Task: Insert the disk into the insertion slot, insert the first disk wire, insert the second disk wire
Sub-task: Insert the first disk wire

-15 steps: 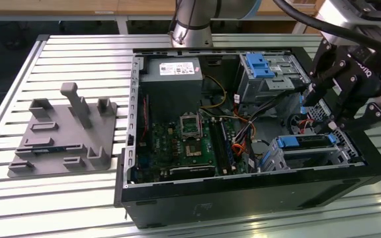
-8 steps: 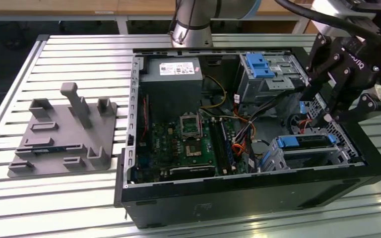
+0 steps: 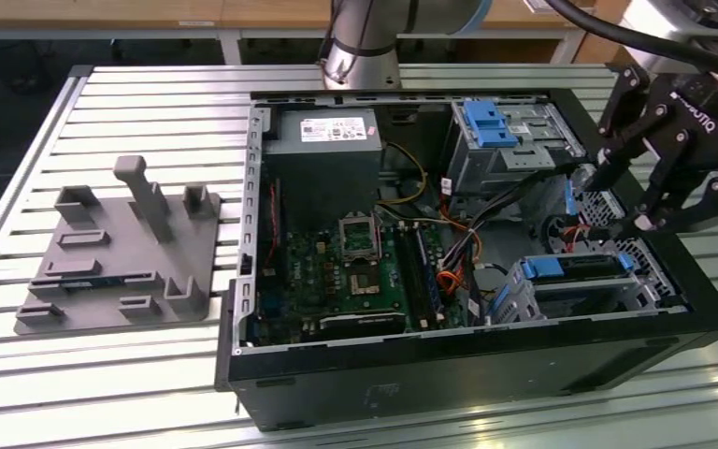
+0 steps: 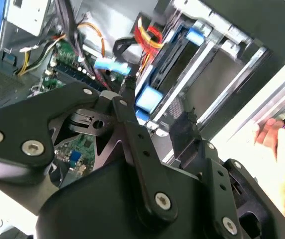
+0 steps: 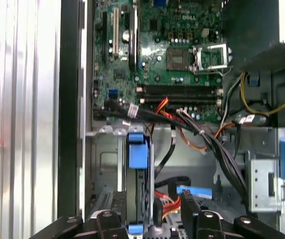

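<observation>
The disk [image 3: 574, 268], dark with a bright blue carrier, lies seated in the insertion slot [image 3: 643, 283], a low perforated metal cage at the case's corner on the exterior view's right. In both wrist views its blue carrier tabs [image 5: 136, 150] [image 4: 149, 99] show at the cage mouth. My black gripper [image 3: 624, 201] hovers just above and behind that cage, open, with nothing between its fingers [image 5: 113, 218]. A red and yellow wire bundle [image 4: 150, 37] and a flat cable with a blue connector [image 5: 195, 191] hang loose beside the disk, under the gripper [image 5: 152, 215].
The open computer case holds a motherboard [image 3: 359, 271], a power supply [image 3: 322, 131] and a taller metal bay with a blue clip [image 3: 499, 126]. A grey fixture plate [image 3: 122, 262] sits on the slatted table at the exterior view's left. A person's hand [image 4: 282, 132] is beside the case.
</observation>
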